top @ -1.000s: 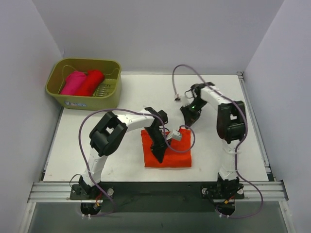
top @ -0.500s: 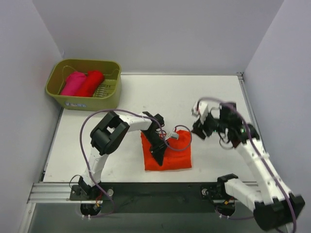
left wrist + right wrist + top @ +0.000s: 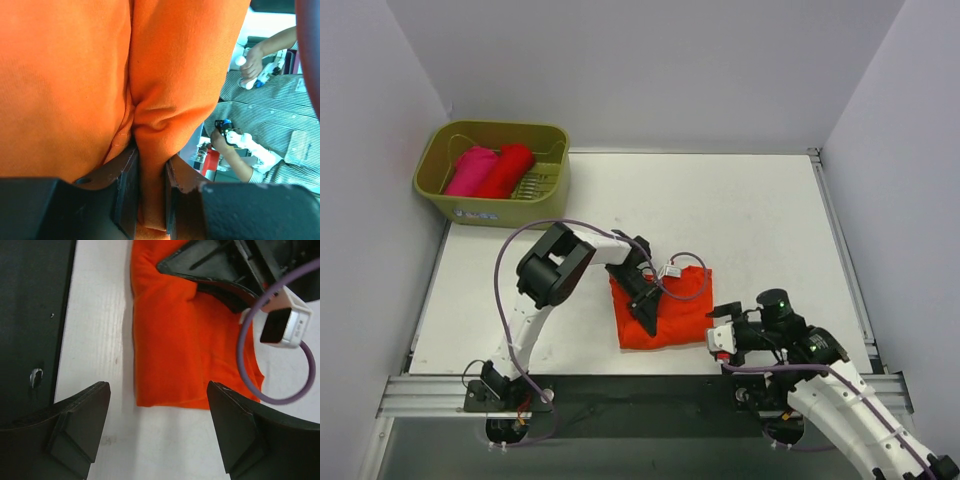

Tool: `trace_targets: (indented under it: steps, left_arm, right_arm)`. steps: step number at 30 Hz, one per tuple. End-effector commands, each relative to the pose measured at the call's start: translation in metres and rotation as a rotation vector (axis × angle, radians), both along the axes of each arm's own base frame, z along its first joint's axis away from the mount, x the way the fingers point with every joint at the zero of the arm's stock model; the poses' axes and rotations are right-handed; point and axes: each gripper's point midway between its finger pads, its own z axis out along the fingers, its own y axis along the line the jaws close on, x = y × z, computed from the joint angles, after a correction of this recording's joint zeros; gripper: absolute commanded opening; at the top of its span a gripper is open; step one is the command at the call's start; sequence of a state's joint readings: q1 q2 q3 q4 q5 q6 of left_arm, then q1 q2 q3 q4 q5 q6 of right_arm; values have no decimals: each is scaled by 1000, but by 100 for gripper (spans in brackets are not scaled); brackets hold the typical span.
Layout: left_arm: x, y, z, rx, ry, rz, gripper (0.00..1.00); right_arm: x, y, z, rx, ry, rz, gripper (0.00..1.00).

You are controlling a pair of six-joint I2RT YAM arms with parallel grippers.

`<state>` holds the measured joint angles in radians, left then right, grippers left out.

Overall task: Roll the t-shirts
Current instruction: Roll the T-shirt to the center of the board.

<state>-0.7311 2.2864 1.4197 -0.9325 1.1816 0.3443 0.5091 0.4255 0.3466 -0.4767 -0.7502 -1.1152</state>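
An orange t-shirt (image 3: 675, 315) lies folded into a rough square near the table's front edge. My left gripper (image 3: 645, 300) reaches over its left part. In the left wrist view the left gripper (image 3: 150, 200) is shut on a raised fold of the orange t-shirt (image 3: 165, 75). My right gripper (image 3: 718, 335) hovers low just off the shirt's near right corner. It is open (image 3: 157, 425), with bare table between its fingers and the orange t-shirt's edge (image 3: 185, 350) just ahead. A red t-shirt (image 3: 507, 170) and a pink t-shirt (image 3: 470, 170) lie rolled in the basket.
The olive-green basket (image 3: 490, 213) stands at the far left corner. A purple cable (image 3: 685, 290) loops over the orange shirt from the left wrist, with its white plug (image 3: 286, 325) hanging nearby. The black front rail (image 3: 30, 315) runs beside the right gripper.
My right arm swung from the table's middle right back to the near edge beside the shirt, and its jaws went from shut to open. The left gripper kept hold of the fold.
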Motion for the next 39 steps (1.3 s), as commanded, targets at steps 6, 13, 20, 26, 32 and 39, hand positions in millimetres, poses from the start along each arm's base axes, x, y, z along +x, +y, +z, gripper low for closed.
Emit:
trace_targets:
  steps: [6,13,20,26,32,39]
  left_arm:
    - [6,0,-23,2,-52,-23,7]
    - [9,1,-19,-10,5,-16,7]
    - [16,4,-19,-27,10,-12,7]
    - [13,8,-18,-30,47,-32,7]
    - [18,8,-11,-37,74,-23,10]
    - [52,6,12,-39,-120,35,25]
  right_arm:
    - [0,33,-25,-45,-105,222,78]
    - [7,40,-51,-111,-173,247,78]
    - [18,30,-89,-269,-267,232,66]
    - [39,31,-91,-328,-323,150,61]
    - [46,29,-88,-402,-273,123,19]
    - [15,10,-84,-443,-21,82,5]
